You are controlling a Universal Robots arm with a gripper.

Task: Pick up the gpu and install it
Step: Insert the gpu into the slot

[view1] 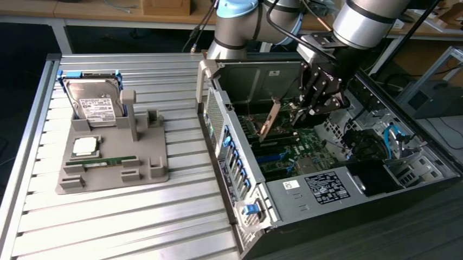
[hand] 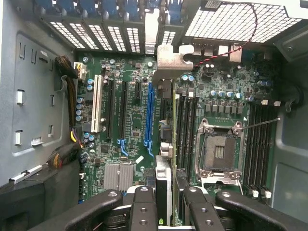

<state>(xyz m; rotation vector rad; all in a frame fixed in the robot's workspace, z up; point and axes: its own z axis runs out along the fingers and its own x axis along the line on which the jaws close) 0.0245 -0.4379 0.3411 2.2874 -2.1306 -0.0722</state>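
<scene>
A slatted metal desk (view1: 108, 216) carries an open computer case (view1: 233, 142) on the exterior view's right and a grey holder (view1: 148, 160) on its left. The robot arm (view1: 361, 21) reaches down into the case over the green motherboard (hand: 137, 79). In the holder, a silver hard drive (view1: 97, 105) stands propped up at the far end. A square processor chip (view1: 85, 145) and a narrow green memory stick (view1: 101, 161) lie flat nearer the camera.

The gpu (view1: 270, 120) is inside the case, well apart from the holder, its tan-brown face tilted above the board. The hand (view1: 307, 108) pinches it by its upper edge. In the wrist view the card runs edge-on between the black fingers (hand: 143, 211). It sits just beside a long blue slot (hand: 149, 115), and its silver bracket (hand: 168, 57) points toward the vented rear wall. Whether its lower edge touches a slot cannot be told.
</scene>
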